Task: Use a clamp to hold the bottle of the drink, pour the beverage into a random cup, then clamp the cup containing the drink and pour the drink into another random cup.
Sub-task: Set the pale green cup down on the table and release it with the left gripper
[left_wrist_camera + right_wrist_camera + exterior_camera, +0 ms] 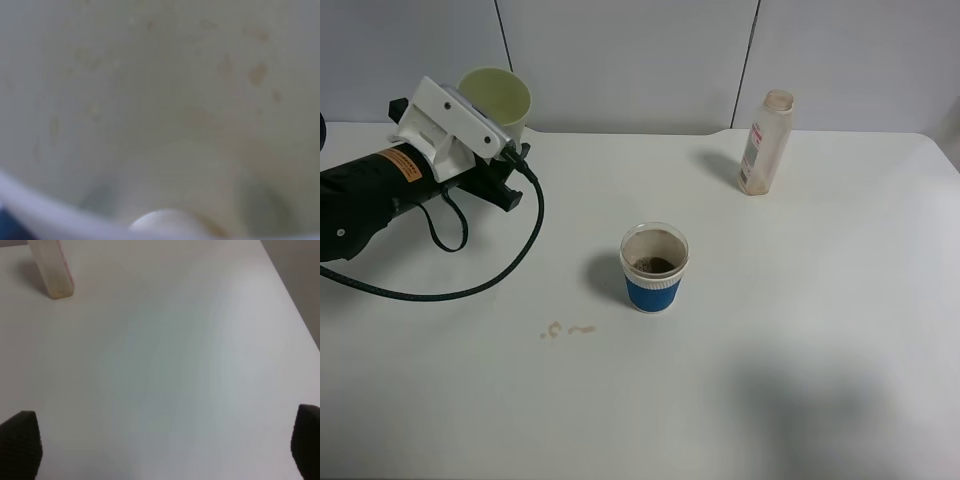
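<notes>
The left gripper (510, 150) was pressed tight on the pale yellow-green tumbler (498, 98), holding it at the far left of the white table (800, 330); the left wrist view was filled by the tumbler's (165, 100) blurred inside wall with faint brown spots. The blue-sleeved paper cup (654, 267) stood upright near the middle with dark drink (654, 265) in its bottom, some small brown drops (567, 329) lay on the table near it, and the bottle (766, 142) stood upright at the back, right of the middle, looking almost empty. The right gripper (165, 445) was spread wide above bare table and held nothing, with the bottle's base (54, 270) well apart from it.
</notes>
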`<state>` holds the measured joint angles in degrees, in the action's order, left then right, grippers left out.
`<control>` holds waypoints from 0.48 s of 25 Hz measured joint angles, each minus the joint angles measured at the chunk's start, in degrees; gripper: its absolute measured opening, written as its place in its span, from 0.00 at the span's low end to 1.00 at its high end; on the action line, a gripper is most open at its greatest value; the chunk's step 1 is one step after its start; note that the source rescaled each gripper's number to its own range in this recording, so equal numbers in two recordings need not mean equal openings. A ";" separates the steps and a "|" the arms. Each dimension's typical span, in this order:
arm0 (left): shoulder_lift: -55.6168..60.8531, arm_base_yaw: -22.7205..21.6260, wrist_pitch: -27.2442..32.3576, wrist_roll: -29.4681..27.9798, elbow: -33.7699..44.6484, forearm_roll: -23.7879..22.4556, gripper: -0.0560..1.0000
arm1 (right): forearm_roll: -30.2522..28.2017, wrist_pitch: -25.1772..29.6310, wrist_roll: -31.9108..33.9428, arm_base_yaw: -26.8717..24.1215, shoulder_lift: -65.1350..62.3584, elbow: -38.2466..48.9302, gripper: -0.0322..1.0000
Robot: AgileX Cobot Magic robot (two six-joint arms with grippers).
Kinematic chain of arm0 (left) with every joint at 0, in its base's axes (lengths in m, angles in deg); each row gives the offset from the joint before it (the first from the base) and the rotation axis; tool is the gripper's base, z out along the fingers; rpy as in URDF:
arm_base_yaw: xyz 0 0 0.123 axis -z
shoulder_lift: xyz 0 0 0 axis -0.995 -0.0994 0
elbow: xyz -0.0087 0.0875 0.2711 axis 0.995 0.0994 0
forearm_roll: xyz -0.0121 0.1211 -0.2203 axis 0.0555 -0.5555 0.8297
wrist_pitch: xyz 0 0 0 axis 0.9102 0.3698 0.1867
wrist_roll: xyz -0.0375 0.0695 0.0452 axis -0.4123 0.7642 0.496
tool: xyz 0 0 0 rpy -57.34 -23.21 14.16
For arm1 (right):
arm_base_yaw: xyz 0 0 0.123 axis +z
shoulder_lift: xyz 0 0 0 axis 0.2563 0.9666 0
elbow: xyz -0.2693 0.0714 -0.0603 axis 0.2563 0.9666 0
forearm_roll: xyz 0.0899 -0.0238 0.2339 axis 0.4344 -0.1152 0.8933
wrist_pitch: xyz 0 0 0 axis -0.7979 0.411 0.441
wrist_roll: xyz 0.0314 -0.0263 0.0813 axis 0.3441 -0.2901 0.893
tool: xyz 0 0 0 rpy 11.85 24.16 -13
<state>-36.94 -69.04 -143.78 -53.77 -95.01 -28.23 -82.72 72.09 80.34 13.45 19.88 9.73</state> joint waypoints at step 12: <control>-11.64 -1.47 -10.61 -5.78 0.48 0.13 0.08 | 0.00 0.00 0.00 0.00 0.00 0.00 1.00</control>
<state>-48.58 -70.51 -154.39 -59.55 -94.54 -28.10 -82.72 72.09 80.34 13.45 19.88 9.73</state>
